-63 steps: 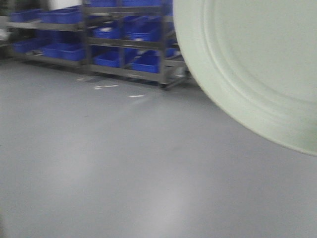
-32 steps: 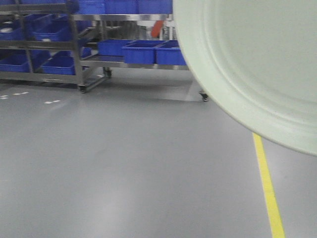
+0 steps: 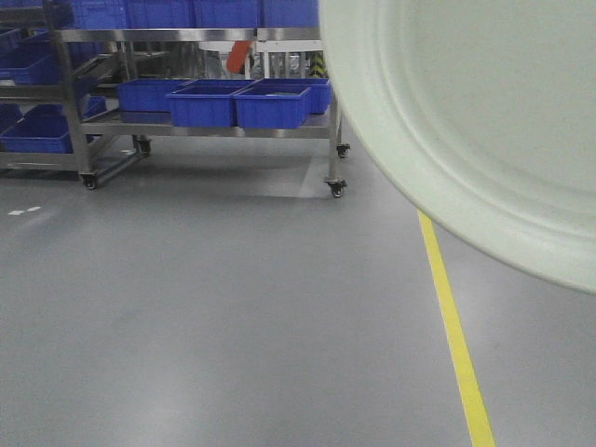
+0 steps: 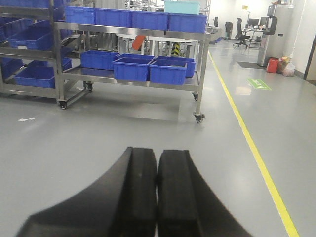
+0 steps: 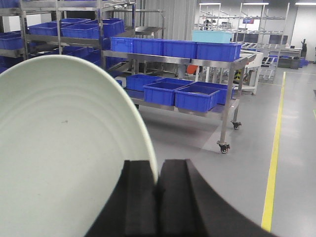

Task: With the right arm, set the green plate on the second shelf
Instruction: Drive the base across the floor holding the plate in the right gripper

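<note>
Since the dish has to travel edge-first toward a shelf, the right gripper (image 5: 158,170) has its two black padded jaws clamped on the rim of the round, shallow, matte pale green plate (image 5: 59,158), with only that thin rim between the pads. Seen from the right wrist, the green plate stands nearly on edge and spreads away to the left of the jaws and above them, a ringed face turned toward the wrist camera. Only the stretch of rim nearest the wrist sits inside the grip, so most of the dish hangs unsupported out to that side. Such a hold seems chosen so that the plate can be slid onto a shelf board with the jaws behind its edge. A rim pinch on so wide a dish could, however, let it swing or slip if the arm tilts sharply. From the front, the same plate (image 3: 484,121) fills the upper right corner, high above the smooth grey floor (image 3: 186,317).

The left gripper (image 4: 157,158) has its jaws pressed together on nothing and points low over the floor, apparently parked out of the way. Well ahead of both pairs of jaws stands a wheeled stainless-steel rack (image 5: 225,108) loaded with blue plastic bins (image 5: 195,98). A yellow floor line (image 5: 273,163) runs past to the right of the right jaws. No shelf is near the plate yet, so the carry appears to be in its approach stage, and which level counts as the second cannot be told.
</note>
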Controlling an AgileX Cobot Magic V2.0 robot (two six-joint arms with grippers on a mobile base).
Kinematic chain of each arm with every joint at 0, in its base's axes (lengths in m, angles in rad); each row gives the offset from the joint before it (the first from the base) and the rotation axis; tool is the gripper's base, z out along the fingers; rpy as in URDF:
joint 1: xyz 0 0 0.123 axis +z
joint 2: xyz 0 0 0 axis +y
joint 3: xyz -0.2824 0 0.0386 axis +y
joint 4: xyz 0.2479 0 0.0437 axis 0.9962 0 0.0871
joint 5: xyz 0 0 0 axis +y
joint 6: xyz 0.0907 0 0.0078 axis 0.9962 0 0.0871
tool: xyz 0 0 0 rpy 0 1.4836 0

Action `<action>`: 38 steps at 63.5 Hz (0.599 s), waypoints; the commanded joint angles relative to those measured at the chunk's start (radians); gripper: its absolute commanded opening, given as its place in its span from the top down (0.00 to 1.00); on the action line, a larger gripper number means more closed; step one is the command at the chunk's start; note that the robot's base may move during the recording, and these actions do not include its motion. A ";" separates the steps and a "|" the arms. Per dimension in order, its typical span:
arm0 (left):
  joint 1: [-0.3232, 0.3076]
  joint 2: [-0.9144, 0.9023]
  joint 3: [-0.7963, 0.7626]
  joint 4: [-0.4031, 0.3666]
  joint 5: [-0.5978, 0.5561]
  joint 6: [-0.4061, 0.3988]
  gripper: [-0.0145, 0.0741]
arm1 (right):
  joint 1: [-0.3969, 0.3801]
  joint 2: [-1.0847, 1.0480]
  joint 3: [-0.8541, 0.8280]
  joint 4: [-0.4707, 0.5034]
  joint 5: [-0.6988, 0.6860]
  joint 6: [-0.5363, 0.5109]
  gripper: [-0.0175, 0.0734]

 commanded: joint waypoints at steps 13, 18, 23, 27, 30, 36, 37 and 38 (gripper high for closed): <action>-0.004 -0.017 0.041 -0.003 -0.082 -0.004 0.69 | -0.001 0.011 -0.037 -0.016 -0.054 0.008 0.77; -0.004 -0.017 0.041 -0.003 -0.082 -0.004 0.69 | -0.001 0.011 -0.037 -0.016 -0.054 0.008 0.77; -0.004 -0.017 0.041 -0.003 -0.082 -0.004 0.69 | -0.001 0.011 -0.037 -0.016 -0.054 0.008 0.77; -0.004 -0.017 0.041 -0.003 -0.082 -0.004 0.69 | -0.001 0.011 -0.037 -0.016 -0.054 0.008 0.77; -0.004 -0.017 0.041 -0.003 -0.082 -0.004 0.69 | -0.001 0.011 -0.037 -0.016 -0.054 0.008 0.77; -0.004 -0.017 0.041 -0.003 -0.082 -0.004 0.69 | -0.001 0.011 -0.037 -0.016 -0.054 0.008 0.77; -0.004 -0.017 0.041 -0.003 -0.082 -0.004 0.69 | -0.001 0.011 -0.037 -0.016 -0.054 0.008 0.77; -0.004 -0.017 0.041 -0.003 -0.082 -0.004 0.69 | -0.001 0.011 -0.037 -0.016 -0.054 0.008 0.77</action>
